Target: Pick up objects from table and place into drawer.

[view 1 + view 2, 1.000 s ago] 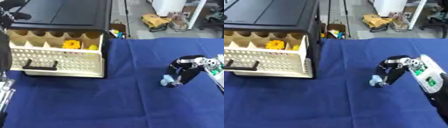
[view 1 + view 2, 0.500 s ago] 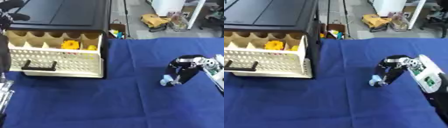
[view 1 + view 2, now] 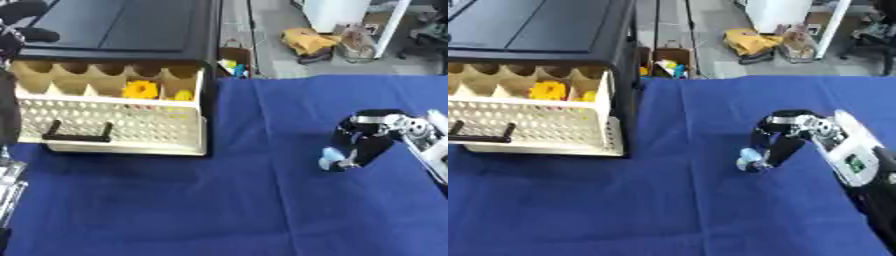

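A small light-blue object (image 3: 750,159) sits on the blue tablecloth (image 3: 219,210) at the right. My right hand (image 3: 785,137) reaches in from the right, fingers curled down with their tips pinching the object. The cream perforated drawer (image 3: 114,125) stands pulled out of the black cabinet (image 3: 122,30) at the upper left, with yellow items (image 3: 140,90) inside. My left hand shows partly at the top-left corner of the left eye view; part of the left arm (image 3: 9,175) lies along the left edge.
Beyond the table's far edge is floor with a box of small toys (image 3: 233,67), a yellow bag (image 3: 308,42) and white furniture (image 3: 337,12). The cloth between drawer and right hand is bare.
The right hand has stayed over the light-blue object with its fingertips closed on it; hardly any movement. Drawer unchanged.
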`<state>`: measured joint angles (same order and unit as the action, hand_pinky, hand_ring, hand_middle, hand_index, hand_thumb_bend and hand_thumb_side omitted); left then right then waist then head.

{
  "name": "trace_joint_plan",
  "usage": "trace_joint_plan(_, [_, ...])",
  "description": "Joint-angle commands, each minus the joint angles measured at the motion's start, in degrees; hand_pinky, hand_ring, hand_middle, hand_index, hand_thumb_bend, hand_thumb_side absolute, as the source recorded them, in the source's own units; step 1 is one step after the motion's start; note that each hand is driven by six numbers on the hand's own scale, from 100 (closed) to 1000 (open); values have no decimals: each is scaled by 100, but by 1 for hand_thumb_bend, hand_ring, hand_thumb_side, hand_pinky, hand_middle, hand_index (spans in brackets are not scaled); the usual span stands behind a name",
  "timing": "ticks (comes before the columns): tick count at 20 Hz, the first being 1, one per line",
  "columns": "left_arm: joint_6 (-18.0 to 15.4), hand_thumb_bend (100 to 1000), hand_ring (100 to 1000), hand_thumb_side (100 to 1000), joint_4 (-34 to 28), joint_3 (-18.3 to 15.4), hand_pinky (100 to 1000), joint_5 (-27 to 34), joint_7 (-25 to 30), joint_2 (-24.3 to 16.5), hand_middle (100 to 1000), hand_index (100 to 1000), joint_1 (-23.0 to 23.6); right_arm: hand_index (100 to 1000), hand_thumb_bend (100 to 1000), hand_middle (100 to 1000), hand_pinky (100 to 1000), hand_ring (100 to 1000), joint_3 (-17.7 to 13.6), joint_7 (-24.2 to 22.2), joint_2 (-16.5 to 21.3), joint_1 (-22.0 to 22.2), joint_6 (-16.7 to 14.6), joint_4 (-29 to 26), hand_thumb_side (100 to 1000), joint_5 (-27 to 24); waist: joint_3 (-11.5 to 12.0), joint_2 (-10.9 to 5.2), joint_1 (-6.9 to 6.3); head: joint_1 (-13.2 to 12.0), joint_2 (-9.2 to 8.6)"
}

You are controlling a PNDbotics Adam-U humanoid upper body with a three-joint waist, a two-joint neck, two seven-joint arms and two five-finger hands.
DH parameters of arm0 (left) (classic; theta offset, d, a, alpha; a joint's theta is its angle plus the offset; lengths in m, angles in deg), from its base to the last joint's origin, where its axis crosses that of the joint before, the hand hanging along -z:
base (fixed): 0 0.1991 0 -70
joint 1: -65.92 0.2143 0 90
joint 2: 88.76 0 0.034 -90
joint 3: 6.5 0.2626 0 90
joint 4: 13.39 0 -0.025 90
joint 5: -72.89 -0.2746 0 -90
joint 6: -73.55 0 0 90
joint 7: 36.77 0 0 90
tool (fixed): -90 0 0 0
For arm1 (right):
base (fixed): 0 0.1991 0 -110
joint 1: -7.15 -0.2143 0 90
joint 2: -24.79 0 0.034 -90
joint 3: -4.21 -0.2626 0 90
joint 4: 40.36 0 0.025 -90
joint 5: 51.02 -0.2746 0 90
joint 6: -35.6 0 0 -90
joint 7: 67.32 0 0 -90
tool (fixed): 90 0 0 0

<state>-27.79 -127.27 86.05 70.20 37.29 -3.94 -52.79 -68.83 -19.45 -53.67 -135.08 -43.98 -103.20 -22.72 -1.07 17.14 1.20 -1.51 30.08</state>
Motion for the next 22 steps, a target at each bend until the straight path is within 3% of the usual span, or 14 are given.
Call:
trace_joint_plan(1, [-11,212,756,1000,-72,-20,632,17,19,-61,766,902,-55,632,568,348,736,825,-6,71,80,-53,11,-73,178,-64,5,-113,-2,10,-71])
trace_joint_plan(6, [1,209,756,1000,-72,-15,631,24,33,-56,766,902,-49,595,570,319,717,814,-19,213,67,-50,58,-99,187,-118,14,-114,3,14,-72])
trace_joint_plan(22, [43,209,755,1000,-72,-14,625,21,70,-59,767,901,-23,559,462,278,703,811,-87,668,89,-154,228,-347,233,-356,-22,-154,30,-4,-101])
